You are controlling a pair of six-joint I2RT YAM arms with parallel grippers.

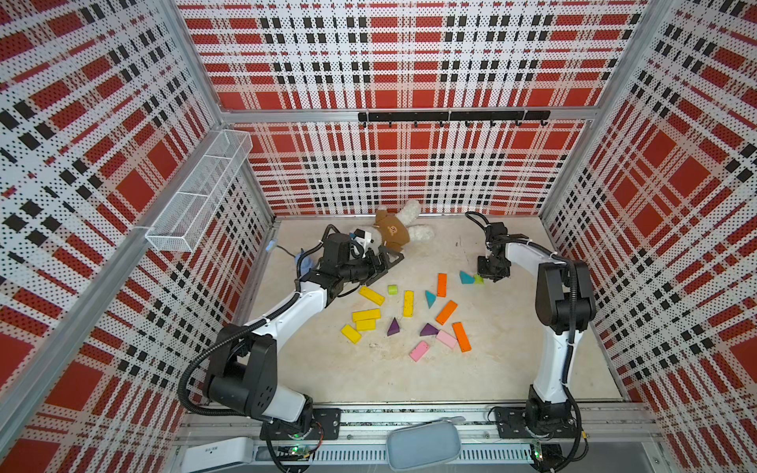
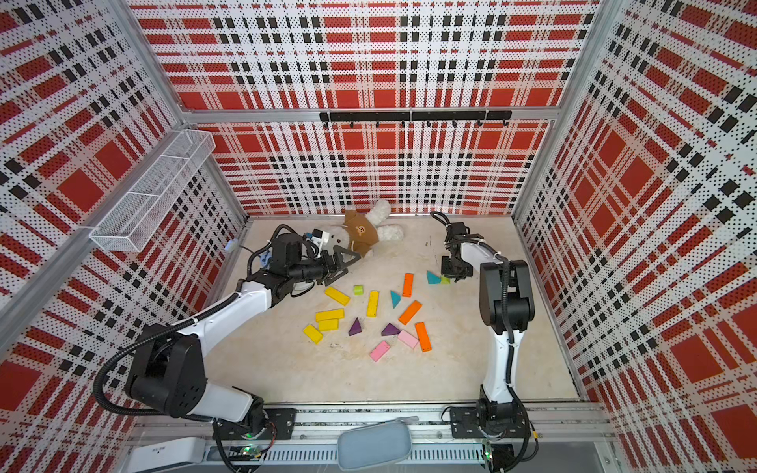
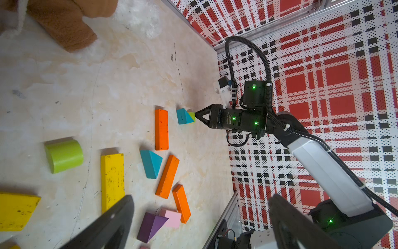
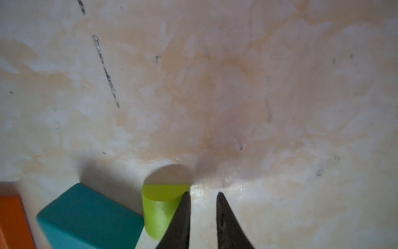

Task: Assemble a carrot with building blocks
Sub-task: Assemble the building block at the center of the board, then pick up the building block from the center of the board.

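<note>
- Your left gripper [image 1: 387,268] sits just beside the plush toy [image 1: 395,231]. The left wrist view shows its fingers [image 3: 112,224] spread wide, with nothing between them.
- The building blocks [image 1: 408,303] lie scattered on the table [image 1: 368,376] between the arms: yellow blocks [image 1: 366,314] leftmost, then a lime block [image 1: 393,290], purple triangles [image 1: 393,327], pink blocks [image 1: 419,351] and orange blocks [image 1: 446,312].
- Far right, a teal triangle [image 1: 466,277] lies just beside a second lime block [image 1: 478,279], which your right gripper [image 1: 491,275] half hides in both top views.
- The right wrist view shows more: the jaws are pressed nearly together and grip nothing, and one fingertip [image 4: 183,207] rests against that lime block's side.
</note>
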